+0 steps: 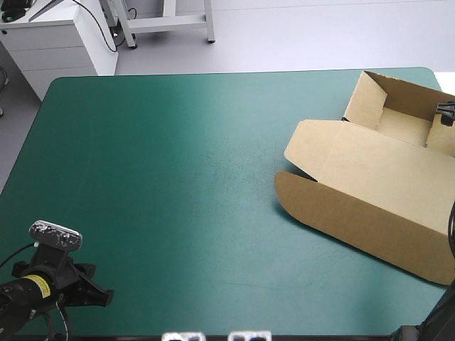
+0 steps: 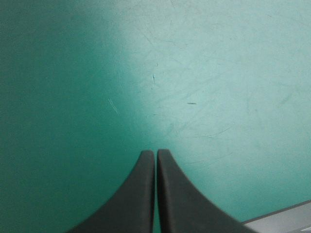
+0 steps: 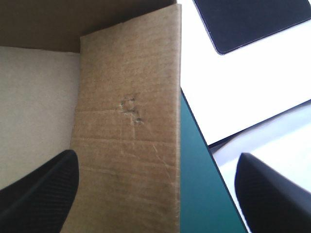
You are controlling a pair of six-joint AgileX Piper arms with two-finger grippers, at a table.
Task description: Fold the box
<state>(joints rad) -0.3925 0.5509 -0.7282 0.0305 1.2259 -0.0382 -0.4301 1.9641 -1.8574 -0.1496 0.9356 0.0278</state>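
Observation:
The brown box lies at the table's right side. Its open tray has raised walls toward the far right corner, and its lid lies flat toward the front. My right gripper shows only as a black tip at the tray's right wall. In the right wrist view this right gripper is open, one finger on each side of a brown wall that stands between them. My left gripper is held above the table at the front left corner, far from the box. The left gripper is shut with nothing in it.
The teal-green cover stretches bare across the left and middle of the table. The table's right edge runs close beside the box wall. The table's front edge shows just beside my left gripper.

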